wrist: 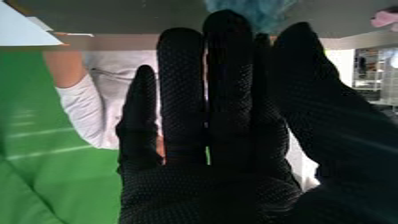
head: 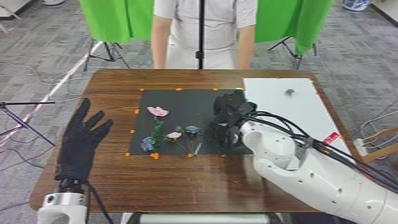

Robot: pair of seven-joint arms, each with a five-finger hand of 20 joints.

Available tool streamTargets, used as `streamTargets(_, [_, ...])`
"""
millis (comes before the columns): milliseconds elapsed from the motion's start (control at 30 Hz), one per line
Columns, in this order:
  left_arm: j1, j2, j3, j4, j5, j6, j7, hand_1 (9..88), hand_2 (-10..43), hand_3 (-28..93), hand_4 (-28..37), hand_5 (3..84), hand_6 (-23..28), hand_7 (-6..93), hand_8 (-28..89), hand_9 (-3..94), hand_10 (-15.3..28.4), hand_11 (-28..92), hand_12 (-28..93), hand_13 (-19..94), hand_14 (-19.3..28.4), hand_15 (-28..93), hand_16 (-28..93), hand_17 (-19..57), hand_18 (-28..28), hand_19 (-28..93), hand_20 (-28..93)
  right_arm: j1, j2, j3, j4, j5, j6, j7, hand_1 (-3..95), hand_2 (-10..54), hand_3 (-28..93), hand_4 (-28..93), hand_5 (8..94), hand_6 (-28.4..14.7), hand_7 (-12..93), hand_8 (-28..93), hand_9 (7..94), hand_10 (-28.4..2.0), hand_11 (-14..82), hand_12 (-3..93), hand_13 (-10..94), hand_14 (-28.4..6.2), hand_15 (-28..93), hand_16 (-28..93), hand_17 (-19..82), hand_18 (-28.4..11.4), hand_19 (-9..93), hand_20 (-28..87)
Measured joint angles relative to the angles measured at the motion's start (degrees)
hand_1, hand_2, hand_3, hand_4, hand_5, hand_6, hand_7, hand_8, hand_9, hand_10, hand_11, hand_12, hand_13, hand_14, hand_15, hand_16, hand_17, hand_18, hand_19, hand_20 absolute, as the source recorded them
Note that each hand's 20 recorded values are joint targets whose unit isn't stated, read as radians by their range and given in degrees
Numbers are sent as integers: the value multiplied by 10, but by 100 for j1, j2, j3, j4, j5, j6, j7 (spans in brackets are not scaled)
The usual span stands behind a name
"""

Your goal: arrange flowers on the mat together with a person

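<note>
My left hand (head: 78,148) is at the table's left side, open with straight fingers, apart from the mat. My right hand (head: 233,109) is over the right part of the black mat (head: 182,97) and hides what lies beneath it. On the mat's left half are a large pink flower (head: 157,111), a blue flower (head: 147,145), a small pink flower (head: 174,135) and a blue-grey flower (head: 193,130). In the right wrist view, my right hand (wrist: 209,195) has straight fingers, with a blue flower (wrist: 277,9) beyond the fingertips and a pink flower (wrist: 386,19) farther aside.
A white sheet (head: 277,87) lies beside the mat on the right, with a small grey object (head: 290,92) on it. Orange tape pieces (head: 155,156) mark the mat's edges. The brown table (head: 178,182) extends around the mat, and green cloth (head: 111,20) hangs behind it.
</note>
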Motion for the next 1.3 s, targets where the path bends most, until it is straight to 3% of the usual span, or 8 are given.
streamTargets(167, [9,0,-3,-6,0,5,0,228,45,760,-278,224,-36,132,-103,272,123,96,141,238,190,243,-2,-97,269,480,6,-130,5,221,-131,89,-10,-36,397,-95,709,-272,644,61,203,-101,706,-94,350,192,601,-67,638,173,128,-165,651,376])
streamTargets(433, [51,0,-19,-35,0,15,-3,228,45,759,-279,225,-36,132,-104,272,123,96,141,238,190,242,-2,-97,269,481,5,-756,80,1258,-968,1234,679,-2,364,-76,702,-255,646,49,187,-138,699,-105,328,187,591,-83,637,170,122,-171,649,378])
streamTargets(600, [95,-9,-61,-73,13,14,-67,218,47,752,-282,228,-37,130,-105,272,123,95,140,238,189,240,-2,-97,269,481,5,-1317,138,2157,-1590,1468,654,-66,311,-11,682,-245,585,25,171,-135,630,-129,254,170,529,-121,540,139,93,-174,555,330])
streamTargets(733, [133,-12,-63,-85,36,5,-99,206,45,749,-282,233,-42,124,-104,274,121,88,137,234,187,230,-3,-99,269,474,2,-2157,44,3431,-2157,2865,591,-425,280,26,673,-246,560,18,165,-130,600,-137,215,160,513,-137,461,131,90,-179,516,295])
streamTargets(933, [238,-52,-71,-98,86,4,-109,193,43,747,-283,238,-48,121,-103,277,117,84,138,232,184,220,1,-102,268,466,2,-3387,-264,4669,-2706,3512,946,-499,197,111,660,-247,441,0,116,-102,459,-165,124,157,370,-193,292,162,44,-197,401,234])
streamTargets(1167, [299,-142,-108,-99,146,5,-114,191,43,749,-283,239,-50,121,-102,278,117,82,141,233,183,215,7,-102,267,462,6,-4709,-1451,6286,-2728,5922,-43,-1346,207,83,665,-249,364,19,100,-92,385,-153,73,170,313,-188,193,218,29,-212,359,214])
streamTargets(1300, [294,-233,-109,-93,217,-10,-154,191,43,748,-283,239,-50,121,-102,280,116,81,141,233,183,215,9,-102,267,461,9,-5231,-1685,6317,-2732,6805,-24,-1522,208,87,659,-252,356,25,96,-89,375,-144,55,177,308,-188,150,254,24,-212,330,211])
